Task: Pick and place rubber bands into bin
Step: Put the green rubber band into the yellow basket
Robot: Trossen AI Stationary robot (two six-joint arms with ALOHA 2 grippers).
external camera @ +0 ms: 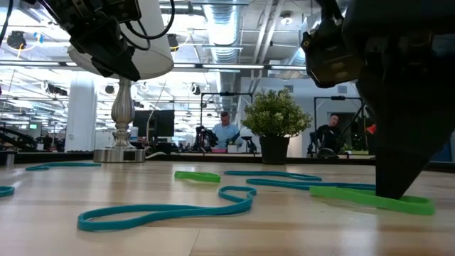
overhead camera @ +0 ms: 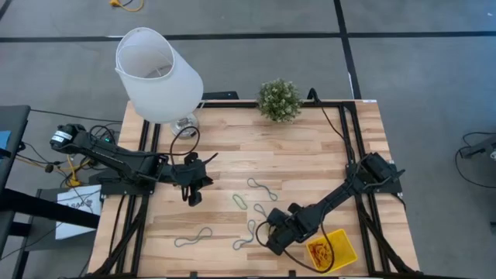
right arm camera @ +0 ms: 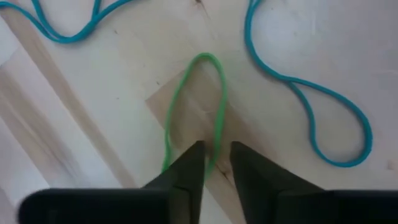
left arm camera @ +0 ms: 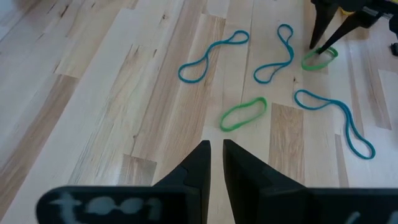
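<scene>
Several rubber bands lie flat on the wooden table: a green one (overhead camera: 241,201), grey-blue ones (overhead camera: 262,187) (overhead camera: 193,239) (overhead camera: 246,236), and a second green band (right arm camera: 222,99) under my right gripper. My right gripper (right arm camera: 216,158) stands tips-down on the table (overhead camera: 273,248), closing on this band, just left of the yellow bin (overhead camera: 332,249), which holds red and yellow bands. My left gripper (overhead camera: 192,199) is shut and empty above the table's left middle; the first green band (left arm camera: 242,114) lies ahead of it. My right gripper has one strand of the green band (right arm camera: 216,142) at its near end between its two fingertips, not yet pinched. The fingers come from above, pointing down, their tips on the table (external camera: 398,193). The band still lies flat on the wood, slack, its loop stretching away from the fingers.
A white lampshade on a metal stand (overhead camera: 159,74) and a small potted plant (overhead camera: 279,99) stand at the table's far edge. Black cables run along both sides. People sit in the room beyond the table in the low view.
</scene>
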